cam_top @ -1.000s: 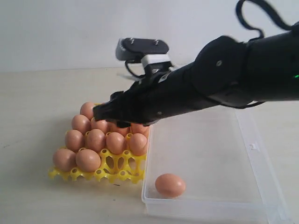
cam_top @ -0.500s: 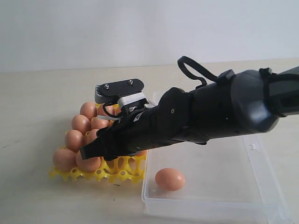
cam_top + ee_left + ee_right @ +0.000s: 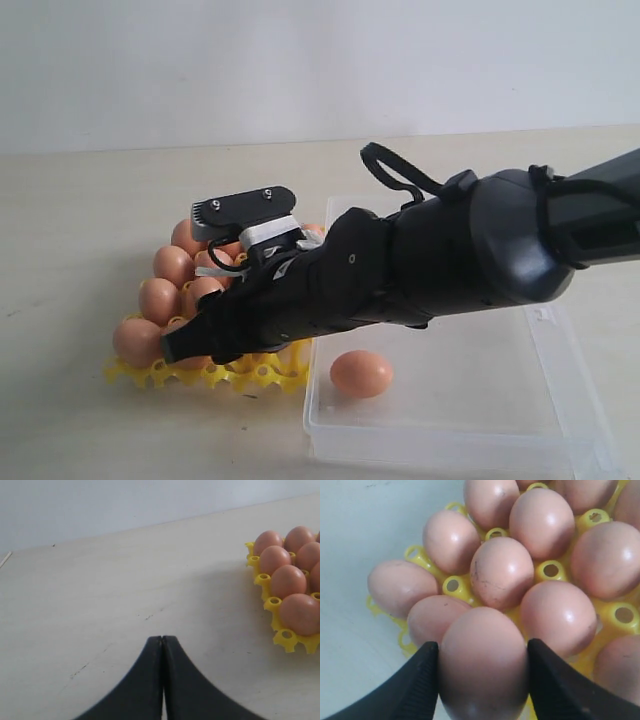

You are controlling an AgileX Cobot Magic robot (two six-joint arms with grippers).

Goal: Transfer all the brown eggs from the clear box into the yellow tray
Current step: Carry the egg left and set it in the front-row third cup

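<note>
In the right wrist view my right gripper [image 3: 482, 652] is shut on a brown egg [image 3: 482, 670], one black finger [image 3: 420, 680] on each side of it. It hangs just over the front-left part of the yellow tray [image 3: 620, 614], close above several seated brown eggs [image 3: 501, 572]. The exterior view has the right gripper [image 3: 185, 345] low over the yellow tray [image 3: 240, 378], hiding much of it. One brown egg [image 3: 361, 373] lies in the clear box [image 3: 450, 450] near its front left corner. My left gripper [image 3: 162, 639] is shut and empty over bare table, apart from the yellow tray [image 3: 285, 636].
The right arm [image 3: 450, 260] stretches across the clear box towards the tray. Its wrist camera [image 3: 245, 208] sticks up above the back eggs. Pale tabletop [image 3: 100, 590] lies left of the tray, and a white wall stands behind.
The right arm has come down and forward, from above the tray's back rows to low over its front-left corner, with the egg in its jaws. The left gripper's earlier state is not shown.
</note>
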